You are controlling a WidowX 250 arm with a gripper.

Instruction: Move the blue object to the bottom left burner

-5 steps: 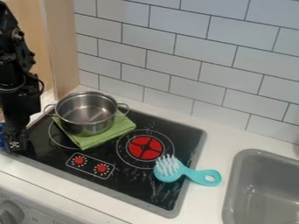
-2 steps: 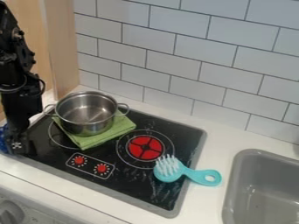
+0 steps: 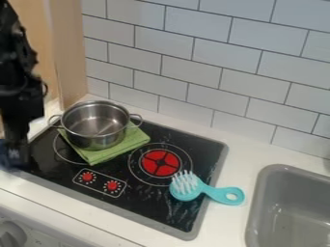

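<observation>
1. Sitting at far L edge, our blue object (image 3: 6, 155), dark & blurred, is right by the gripper (image 3: 19, 163); we can't tell if it's held.
2. Just R of it, we see the black arm (image 3: 18, 91) w/ gripper hanging low at the cooktop's L side; clenched or released, we can't tell.
3. Lower L corner: we spot a gray knob (image 3: 10, 235) on the front panel.
4. Upper L, behind the cooktop, a pale wood panel (image 3: 67, 53) stands upright, meeting white wall tiles (image 3: 193, 53) that run R.
5. L part of the black cooktop (image 3: 138, 207): we have a two-handled steel pot (image 3: 95, 140), upright on a folded green cloth (image 3: 103, 155), w/ a thin burner ring partly visible around the cloth.
6. In front of the cloth, we note an outlined panel w/ two red dials (image 3: 112, 185).
7. R of the cloth, a red burner (image 3: 160, 162) w/ black cross.
8. Near its front R, we find a teal brush (image 3: 187, 192), bristles up, handle over the cooktop's R edge to the white counter (image 3: 241, 149).
9. Far R, our gray sink (image 3: 259, 193).
</observation>
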